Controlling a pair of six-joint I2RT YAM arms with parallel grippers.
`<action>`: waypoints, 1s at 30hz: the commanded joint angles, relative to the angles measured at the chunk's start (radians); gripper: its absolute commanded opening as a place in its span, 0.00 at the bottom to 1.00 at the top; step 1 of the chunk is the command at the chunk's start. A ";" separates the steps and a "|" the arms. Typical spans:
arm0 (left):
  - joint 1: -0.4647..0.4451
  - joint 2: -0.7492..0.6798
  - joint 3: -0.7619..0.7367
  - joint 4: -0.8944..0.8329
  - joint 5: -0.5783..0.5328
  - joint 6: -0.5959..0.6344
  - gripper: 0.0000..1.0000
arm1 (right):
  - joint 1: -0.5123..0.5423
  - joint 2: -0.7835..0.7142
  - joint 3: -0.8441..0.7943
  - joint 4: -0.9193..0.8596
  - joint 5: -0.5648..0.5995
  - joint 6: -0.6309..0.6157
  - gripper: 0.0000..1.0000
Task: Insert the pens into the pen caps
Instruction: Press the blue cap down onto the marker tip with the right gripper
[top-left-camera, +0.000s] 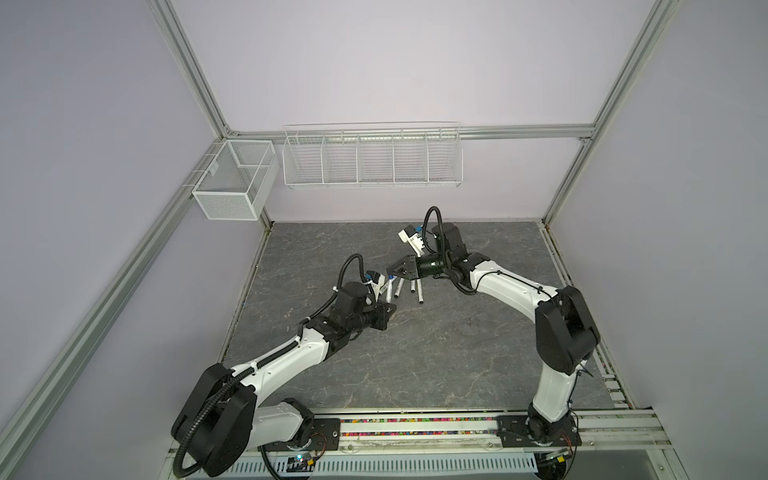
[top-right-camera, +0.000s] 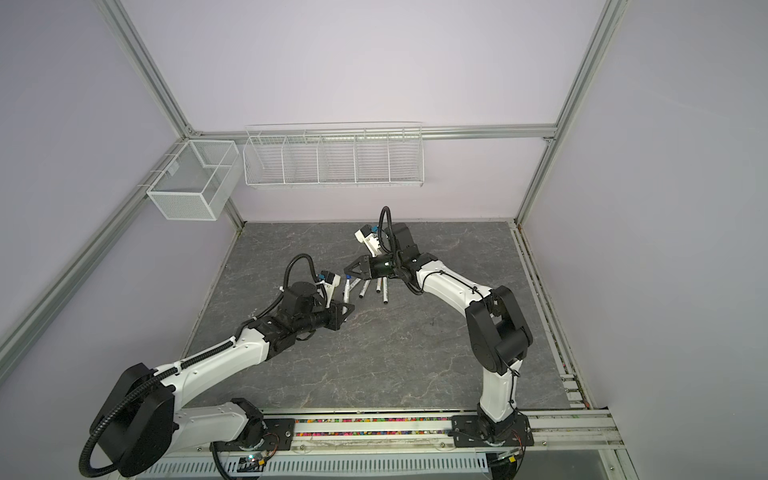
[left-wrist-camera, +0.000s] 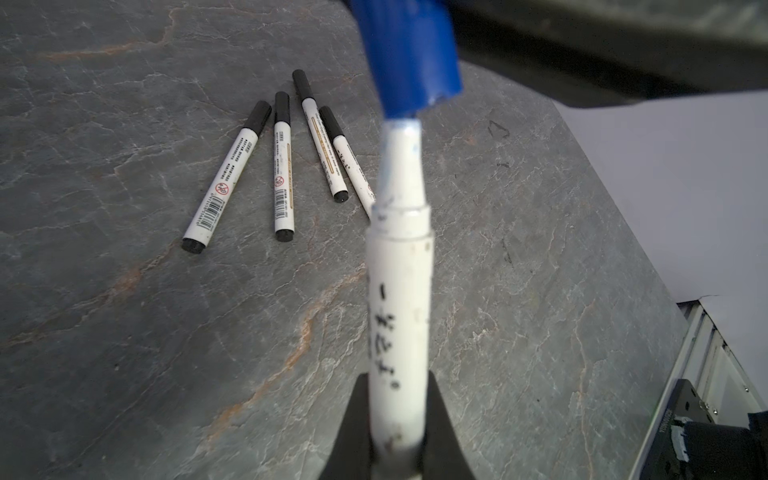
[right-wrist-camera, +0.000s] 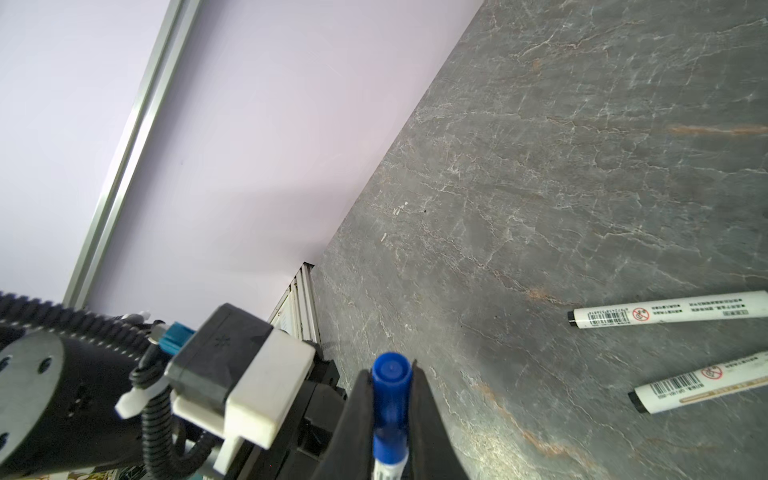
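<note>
- A white mesh basket (top-left-camera: 232, 195) with two compartments hangs on the left wall, and through its mesh only wall shows
- A wire rack (top-left-camera: 374, 166) with five compartments hangs on the back wall above the table, with only wall showing behind its wires
- The left gripper (left-wrist-camera: 399, 378) pinches the white barrel of the blue pen (left-wrist-camera: 399, 291), held above the table
- The right gripper (right-wrist-camera: 390, 374) is clamped on the blue cap (right-wrist-camera: 390, 399), whose mouth sits over the pen's narrow neck, short of the shoulder and slightly tilted
- Four black-capped pens (left-wrist-camera: 284, 174) lie fanned on the table, just beyond the grippers
- Open surface stretches from the pens to the front rail (top-left-camera: 415, 428)
- The table (top-left-camera: 415, 353) is grey, veined stone with pale lilac walls and aluminium frame posts (top-left-camera: 573, 174) around it
</note>
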 joint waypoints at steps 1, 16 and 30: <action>0.026 0.019 0.041 0.078 -0.053 -0.041 0.00 | 0.008 -0.033 -0.022 -0.007 -0.096 0.022 0.11; 0.032 -0.003 0.050 0.098 -0.016 -0.035 0.00 | 0.009 0.002 0.010 -0.073 -0.033 -0.018 0.11; 0.032 -0.002 0.045 0.122 -0.004 -0.038 0.00 | 0.031 0.018 0.058 -0.149 0.051 -0.076 0.12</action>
